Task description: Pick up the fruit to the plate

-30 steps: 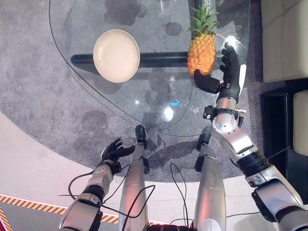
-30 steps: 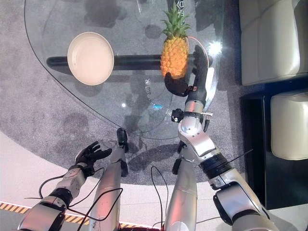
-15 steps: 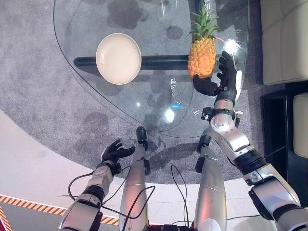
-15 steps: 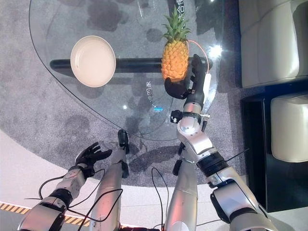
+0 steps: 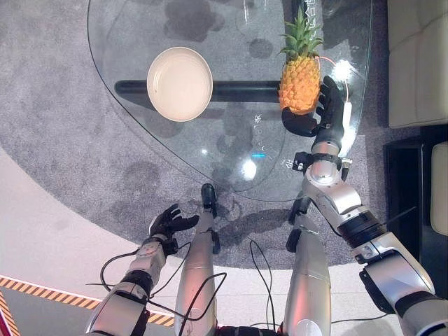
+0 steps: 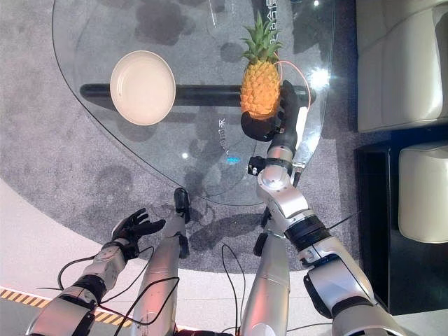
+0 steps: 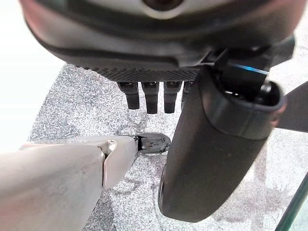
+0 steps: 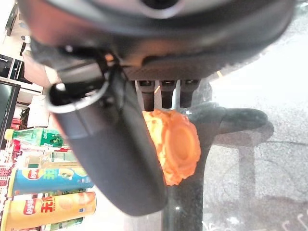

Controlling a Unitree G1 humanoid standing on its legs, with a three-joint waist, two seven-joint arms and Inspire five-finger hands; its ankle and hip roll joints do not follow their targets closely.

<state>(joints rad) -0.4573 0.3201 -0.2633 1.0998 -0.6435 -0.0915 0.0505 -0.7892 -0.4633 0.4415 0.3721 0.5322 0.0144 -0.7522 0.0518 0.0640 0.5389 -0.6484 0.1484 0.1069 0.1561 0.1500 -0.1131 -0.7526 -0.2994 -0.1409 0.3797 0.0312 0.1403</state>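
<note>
My right hand reaches up over the round glass table, thumb and fingers cupped around but not clamped on the knobbly orange pineapple, lying on its side well right of the smooth white plate, while my left hand hangs spread below the table.

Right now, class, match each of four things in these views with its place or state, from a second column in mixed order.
Things:
1 pineapple
2 plate
3 right hand
4 left hand

Places or states:
A empty, on the glass table
B open, low over the carpet
C lying on its side near the table's right edge
D open, at the pineapple's base

Pairs: 1-C, 2-A, 3-D, 4-B
</note>
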